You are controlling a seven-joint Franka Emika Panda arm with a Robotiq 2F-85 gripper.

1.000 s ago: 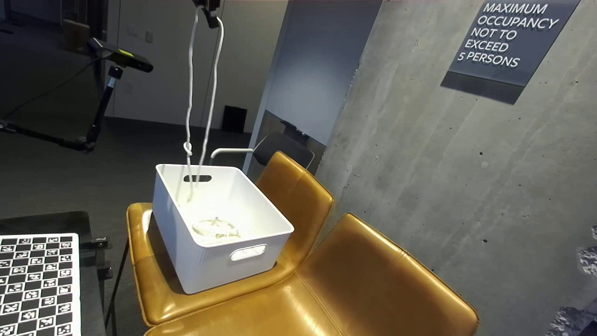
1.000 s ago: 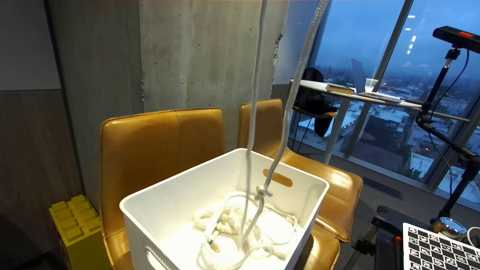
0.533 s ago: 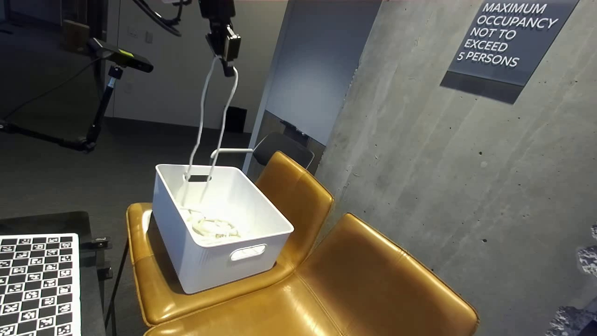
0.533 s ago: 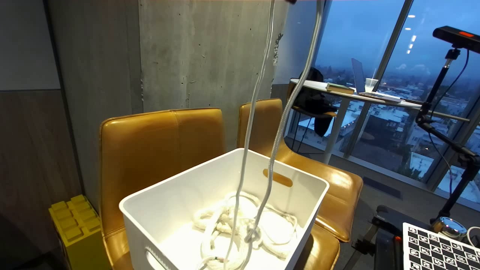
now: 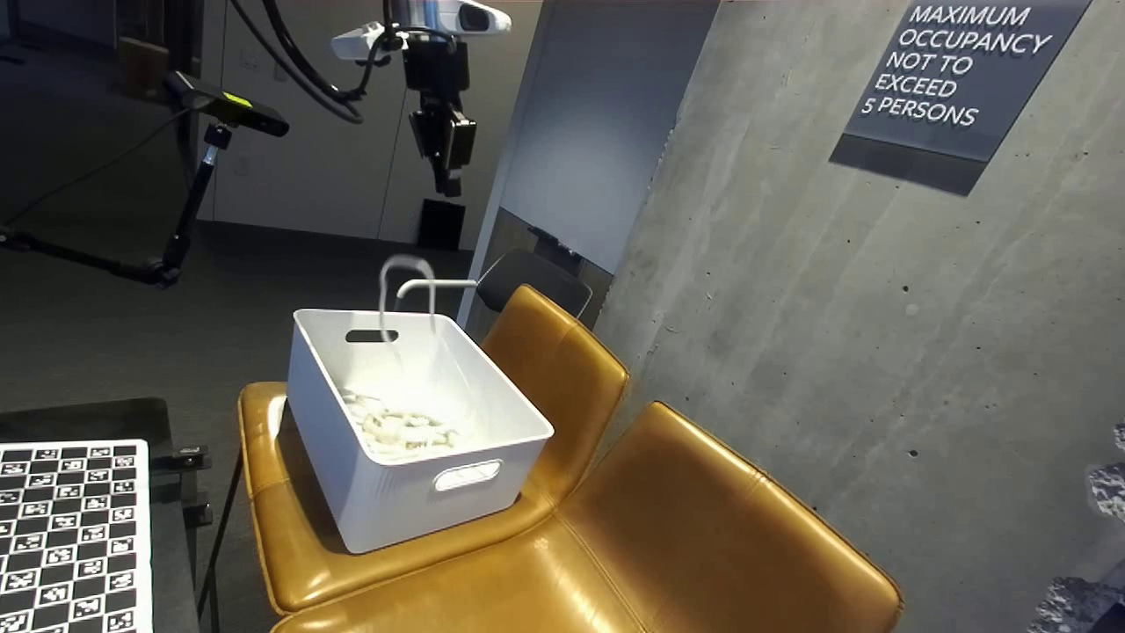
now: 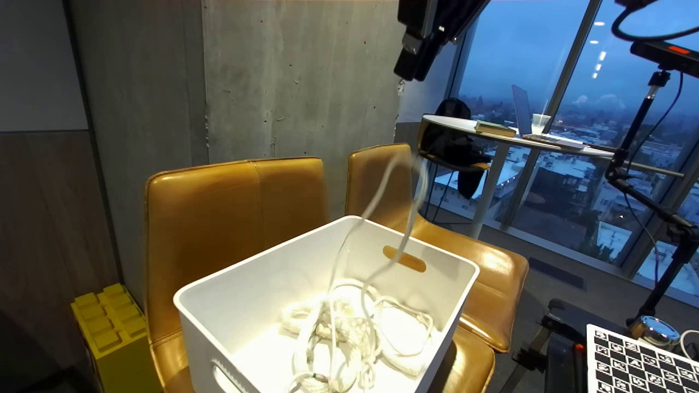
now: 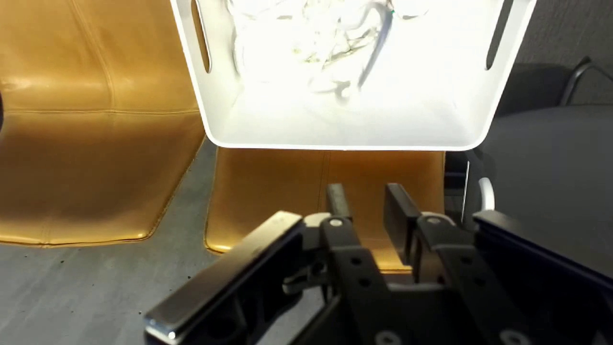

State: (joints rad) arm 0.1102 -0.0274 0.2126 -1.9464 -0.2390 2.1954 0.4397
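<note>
My claw (image 7: 368, 203): fingers apart, nothing between, well above level of white bin (image 6: 262, 292). White rope (image 6: 355, 327) heaped inside, blurred loop (image 5: 407, 262) over rim, clear of me. Looks like release step; next calls for letting loop settle.

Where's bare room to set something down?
The neighbouring tan seat, between its backrest and front edge, looks bare; so does the backrest-side corner of the white bin farthest from that seat. Crowded: the piled rope, and its loop arching above the rim.
</note>
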